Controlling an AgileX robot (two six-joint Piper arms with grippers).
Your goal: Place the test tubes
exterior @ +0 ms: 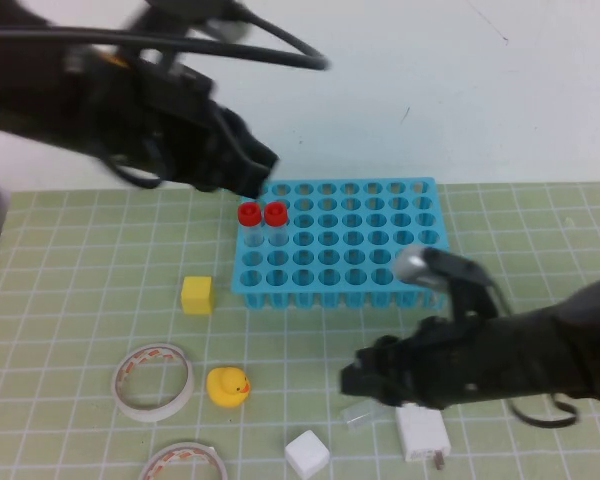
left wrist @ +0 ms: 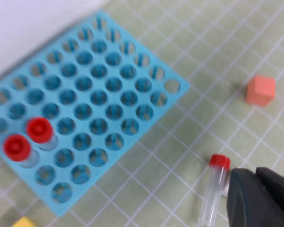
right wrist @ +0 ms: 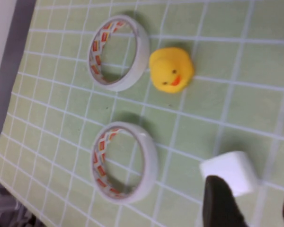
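A blue test tube rack (exterior: 342, 243) stands mid-table, with two red-capped tubes (exterior: 263, 217) upright in its front-left holes; the left wrist view shows these tubes (left wrist: 28, 139) too. A third tube (exterior: 360, 413) lies flat on the mat in front of the rack, and its red cap shows in the left wrist view (left wrist: 215, 188). My right gripper (exterior: 365, 383) hovers just over this tube. In its own view the right gripper (right wrist: 255, 208) is open with nothing between its fingers. My left gripper (exterior: 258, 177) is shut and empty above the rack's back-left corner.
On the green grid mat are a yellow cube (exterior: 197, 295), a rubber duck (exterior: 227, 386), two tape rolls (exterior: 153, 380) (exterior: 185, 462), a white cube (exterior: 307, 453) and a white charger (exterior: 421, 432). An orange cube (left wrist: 261, 90) lies past the rack's end.
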